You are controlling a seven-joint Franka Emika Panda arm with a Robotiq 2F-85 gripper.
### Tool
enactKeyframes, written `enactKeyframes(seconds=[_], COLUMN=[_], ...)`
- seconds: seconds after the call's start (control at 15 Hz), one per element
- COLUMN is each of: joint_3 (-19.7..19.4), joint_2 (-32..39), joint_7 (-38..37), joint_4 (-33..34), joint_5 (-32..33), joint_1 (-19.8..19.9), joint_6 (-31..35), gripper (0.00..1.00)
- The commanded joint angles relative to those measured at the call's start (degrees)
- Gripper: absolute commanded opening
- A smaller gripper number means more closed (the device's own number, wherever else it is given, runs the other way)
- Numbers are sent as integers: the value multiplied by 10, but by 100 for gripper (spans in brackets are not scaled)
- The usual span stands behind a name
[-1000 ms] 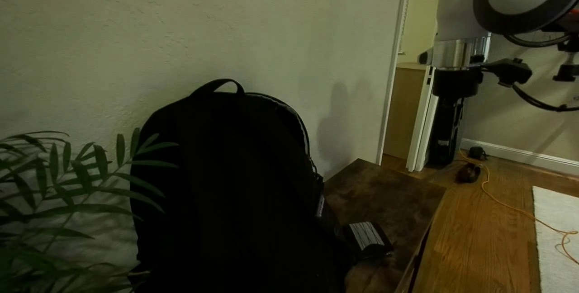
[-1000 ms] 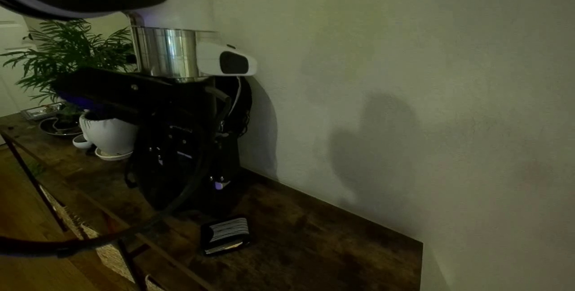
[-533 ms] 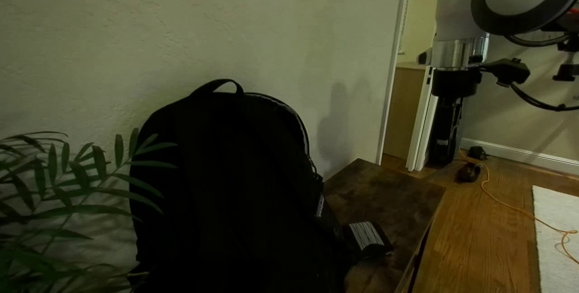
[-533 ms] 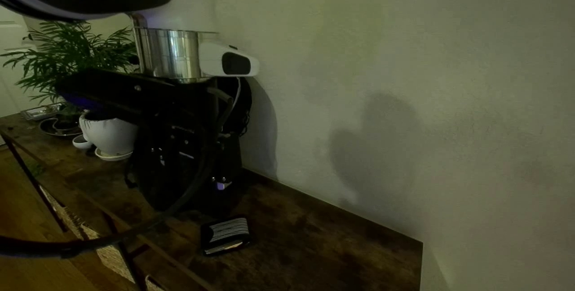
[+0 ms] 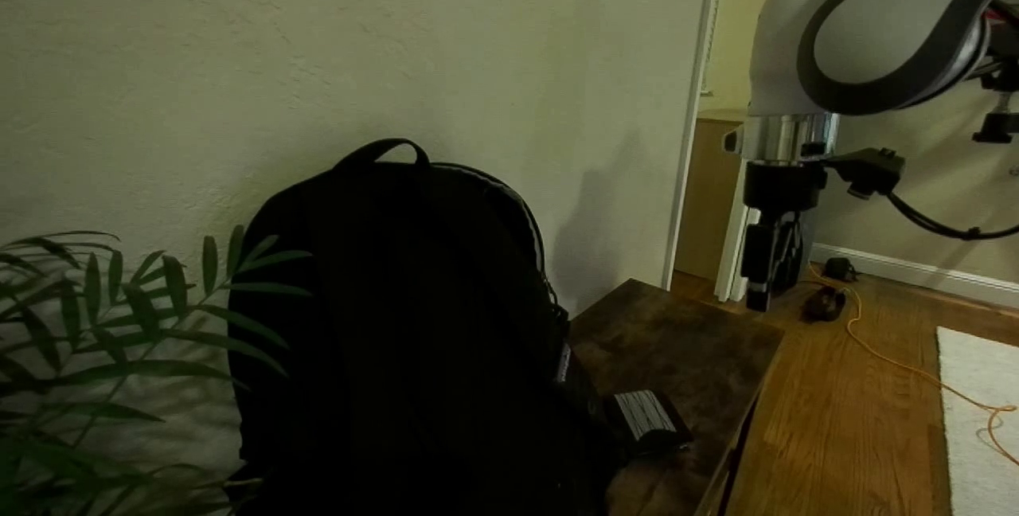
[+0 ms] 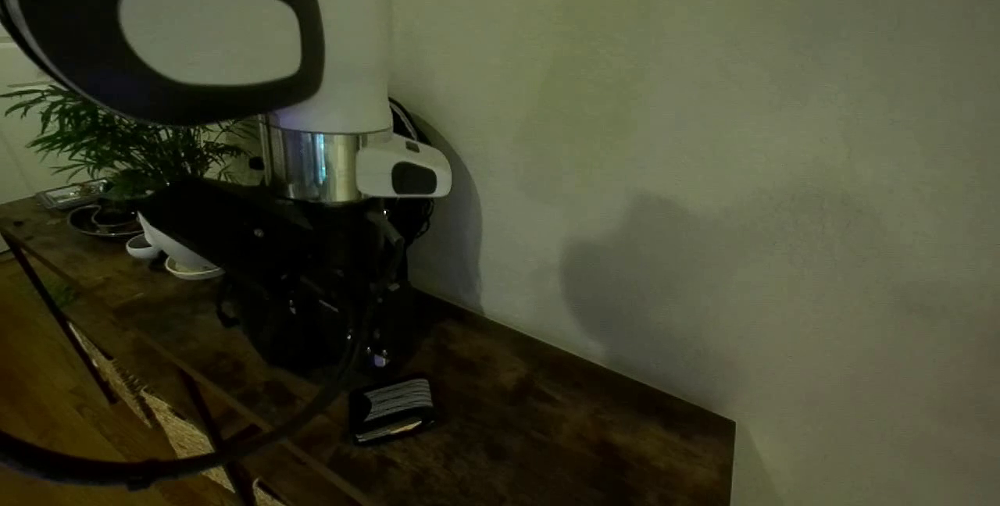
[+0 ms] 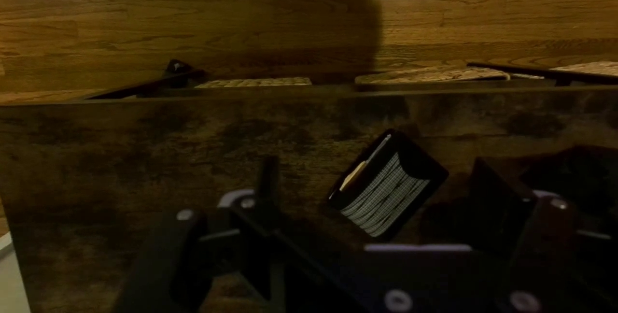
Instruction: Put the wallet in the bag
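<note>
The wallet (image 5: 646, 416), dark with a striped light grey face, lies flat on the brown tabletop beside the bag. The bag (image 5: 414, 341) is a big black backpack standing upright against the wall; in an exterior view the arm covers much of the bag (image 6: 273, 346). My gripper (image 5: 771, 287) points down in the air, above the tabletop. In the wrist view my gripper (image 7: 375, 172) is open, its fingers wide apart with nothing held. The wallet (image 7: 386, 197) shows between those fingers, lower down and turned diagonally.
Leaves of a plant (image 5: 143, 317) overlap the bag's side, and a white pot (image 6: 176, 244) stands farther along the tabletop (image 6: 547, 428). A wall (image 6: 703, 178) runs along the back. Woven baskets (image 7: 434, 75) sit below the front edge. A black cable (image 6: 180, 463) loops from the arm.
Over the last half second the arm has come down, and the gripper is lower, a little closer to the bag's side. Wallet and bag have stayed put.
</note>
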State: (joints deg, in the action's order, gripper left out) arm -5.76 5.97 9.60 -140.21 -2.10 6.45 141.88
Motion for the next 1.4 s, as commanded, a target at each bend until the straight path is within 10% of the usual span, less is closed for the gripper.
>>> enactKeyframes(seconds=[0.0, 1.33], joint_3=[11, 32], joint_2=[46, 135], joint_7=[-19, -45], joint_4=[10, 29], joint_5=[-41, -63], joint_1=[-1, 0], joint_6=[43, 123], gripper=[100, 100])
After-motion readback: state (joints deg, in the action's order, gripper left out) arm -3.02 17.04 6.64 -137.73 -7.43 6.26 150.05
